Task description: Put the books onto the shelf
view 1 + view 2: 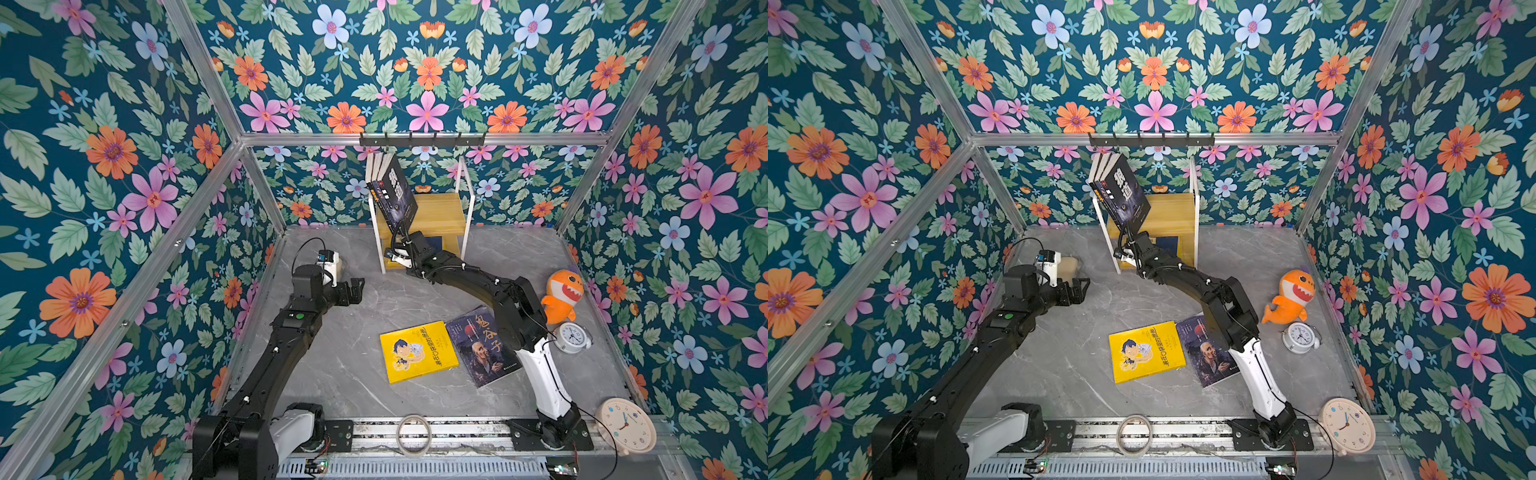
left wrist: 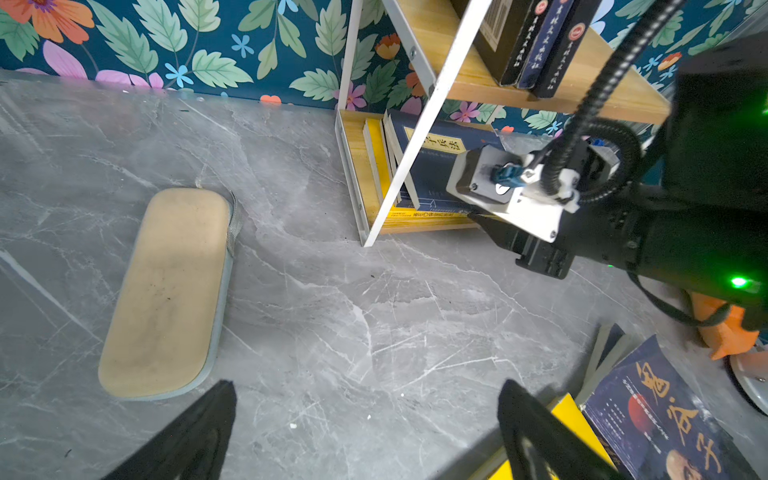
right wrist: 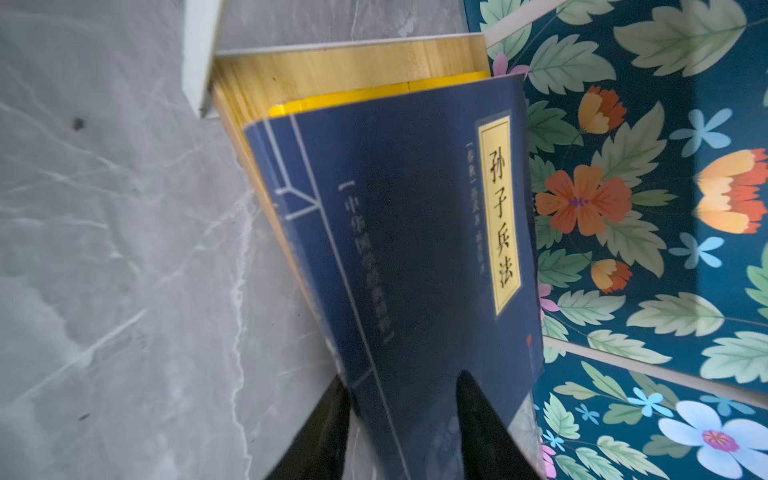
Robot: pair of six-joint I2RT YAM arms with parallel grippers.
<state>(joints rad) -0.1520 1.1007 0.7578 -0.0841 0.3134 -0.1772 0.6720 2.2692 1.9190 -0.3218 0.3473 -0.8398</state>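
Revealing what top views hide, right wrist view shows right pincer (image 3: 401,378) parted at navy book (image 3: 415,249); left pincer (image 2: 365,384) wide.

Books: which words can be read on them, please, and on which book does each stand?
"孙子兵法": yellow label of the navy book, right wrist view.
"鬼谷子": dark book lying on the table.
"狼道": black book standing on the shelf.
The yellow book title and all smaller print: too small or blurred.
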